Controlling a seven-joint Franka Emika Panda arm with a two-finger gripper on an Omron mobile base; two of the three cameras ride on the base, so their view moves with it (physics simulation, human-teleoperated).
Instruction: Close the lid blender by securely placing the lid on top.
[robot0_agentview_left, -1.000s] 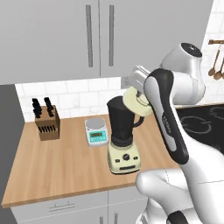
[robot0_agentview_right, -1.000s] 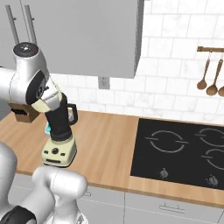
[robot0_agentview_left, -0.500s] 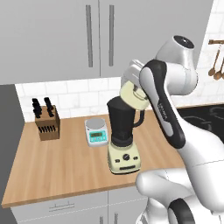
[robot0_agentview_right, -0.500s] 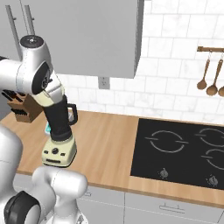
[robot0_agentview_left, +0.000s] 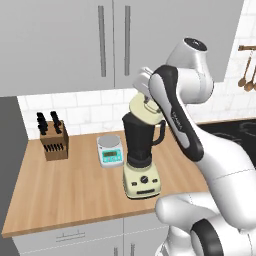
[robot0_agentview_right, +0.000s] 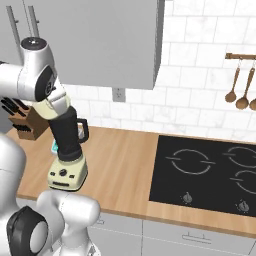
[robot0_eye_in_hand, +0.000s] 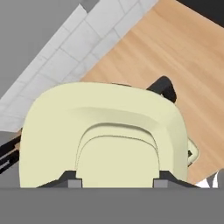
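On the wooden table (robot0_agentview_left: 75, 190), going left to right: a knife block (robot0_agentview_left: 52, 140) near the back left corner, a white and teal scale (robot0_agentview_left: 110, 150) toward the middle, then the blender (robot0_agentview_left: 141, 155) near the front edge, its handle pointing right. The lid (robot0_agentview_left: 144, 109) is in the air, tilted, just above the blender's open jar mouth and slightly toward its left rim. The hand (robot0_agentview_left: 146, 87) sits directly above the lid, clamped on its raised knob, as the hand view shows the fingers (robot0_eye_in_hand: 70, 178) either side of it. The lid likely needs levelling and lowering straight down. What the dark jar holds I cannot tell.
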